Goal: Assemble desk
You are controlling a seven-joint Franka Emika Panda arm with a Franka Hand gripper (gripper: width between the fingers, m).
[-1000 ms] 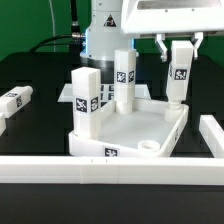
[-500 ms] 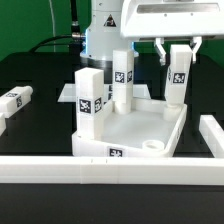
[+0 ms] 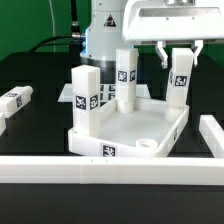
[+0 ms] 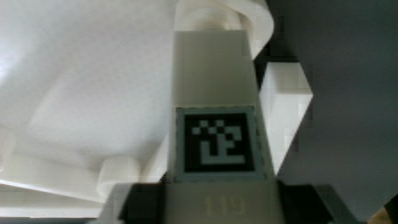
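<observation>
Status: desk top point(image 3: 125, 127) sat mid-table, sockets up. Two legs stood in it: left leg point(image 3: 86, 98) and rear leg point(image 3: 123, 78). The gripper point(image 3: 180, 58) was clamped on the third leg point(image 3: 181, 84), tilted at the far corner on the exterior view's right; couldn't confirm seating. The fourth leg point(image 3: 17, 101) lay loose, well apart. The front socket point(image 3: 147, 146) was empty. Roughly half done.

— Where is the desk top point(image 3: 135, 128) lying?
— It is lying on the table point(image 3: 40, 135), just behind the front bar point(image 3: 60, 168), with the side bar point(image 3: 212, 135) lying at the exterior view's right.
— And the legs?
— By that view's sides, the first leg point(image 3: 85, 100) is standing at the near left corner and the second leg point(image 3: 124, 75) at the far left. The third leg point(image 3: 181, 82) is held in the gripper point(image 3: 181, 58) at the far right corner. The fourth leg point(image 3: 15, 102) is lying well off left.
</observation>
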